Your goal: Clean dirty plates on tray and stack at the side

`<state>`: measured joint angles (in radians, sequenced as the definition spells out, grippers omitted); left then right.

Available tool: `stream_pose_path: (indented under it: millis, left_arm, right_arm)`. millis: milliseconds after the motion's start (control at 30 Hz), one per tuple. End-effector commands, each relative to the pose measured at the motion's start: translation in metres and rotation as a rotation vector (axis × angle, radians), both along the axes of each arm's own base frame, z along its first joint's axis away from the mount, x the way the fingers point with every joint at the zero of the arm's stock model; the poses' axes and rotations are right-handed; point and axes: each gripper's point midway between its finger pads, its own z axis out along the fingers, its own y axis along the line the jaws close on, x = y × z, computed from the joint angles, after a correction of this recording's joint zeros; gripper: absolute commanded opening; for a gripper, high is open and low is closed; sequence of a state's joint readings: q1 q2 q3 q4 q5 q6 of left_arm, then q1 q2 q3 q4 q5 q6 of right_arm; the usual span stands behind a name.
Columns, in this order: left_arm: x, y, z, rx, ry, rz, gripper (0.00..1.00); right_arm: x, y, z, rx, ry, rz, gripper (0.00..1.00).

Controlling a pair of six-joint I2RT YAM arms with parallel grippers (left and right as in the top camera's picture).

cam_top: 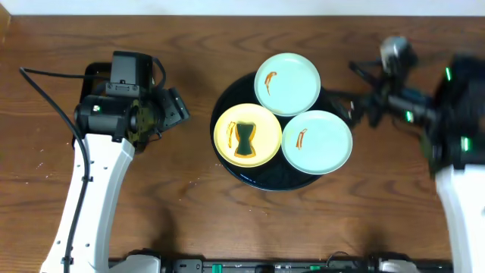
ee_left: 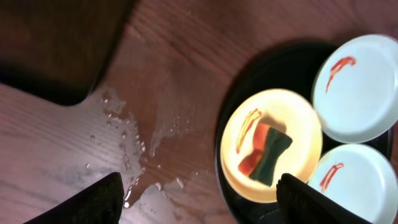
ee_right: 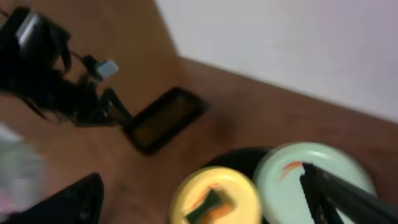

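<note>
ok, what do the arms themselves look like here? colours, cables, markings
Both have white links and black joint housings. Left arm has a black cable looping off it and a small green light. Right arm shows several green lights and a grey module near the wrist. Fingers are plain black.

- On the tray (cam_top: 261, 176), close together: rear plate (cam_top: 287, 83), left plate (cam_top: 227, 129), right plate (cam_top: 317, 142).
- A sponge (cam_top: 245, 139) lies on the left plate.
- A smaller tray (ee_left: 56, 43) sits well left.

A green-and-orange sponge (ee_left: 265, 152) is seen lying flat; water droplets (ee_left: 127, 149) are spread across the wooden surface (cam_top: 189, 220), just beside a rectangular black tray (ee_left: 56, 43).
</note>
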<state>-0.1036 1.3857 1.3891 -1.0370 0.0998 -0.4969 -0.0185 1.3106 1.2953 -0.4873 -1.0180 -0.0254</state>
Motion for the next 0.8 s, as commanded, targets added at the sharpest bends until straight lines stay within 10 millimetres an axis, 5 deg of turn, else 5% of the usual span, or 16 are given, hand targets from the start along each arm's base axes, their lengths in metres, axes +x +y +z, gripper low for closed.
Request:
stream_pose_path:
  millis: [0, 233, 367, 467, 533, 733, 767]
  left_arm:
    - [-0.004, 0.0, -0.001, 0.002, 0.017, -0.008, 0.79]
    - [-0.007, 0.001, -0.007, 0.004, 0.036, -0.008, 0.79]
    - [-0.008, 0.001, -0.008, 0.004, 0.041, -0.008, 0.79]
    - [-0.007, 0.001, -0.008, 0.004, 0.04, -0.008, 0.79]
    - [-0.005, 0.001, -0.01, 0.008, 0.038, -0.007, 0.79]
    - [-0.004, 0.002, -0.02, 0.017, 0.077, -0.004, 0.8]
    - [-0.005, 0.002, -0.021, 0.017, 0.083, -0.004, 0.79]
  right_arm:
    - [0.023, 0.032, 0.006, 0.051, 0.063, 0.163, 0.99]
    - [0.053, 0.05, -0.033, 0.173, 0.376, 0.161, 0.99]
    - [0.069, 0.056, -0.095, -0.118, 0.472, -0.151, 0.99]
    - [0.059, 0.037, -0.147, -0.556, 0.498, -0.437, 0.99]
    - [0.041, 0.049, -0.171, -0.717, 0.576, -0.403, 0.99]
    - [0.038, 0.079, -0.237, -0.848, 0.745, -0.345, 0.99]
    - [0.038, 0.08, -0.243, -0.851, 0.76, -0.351, 0.91]
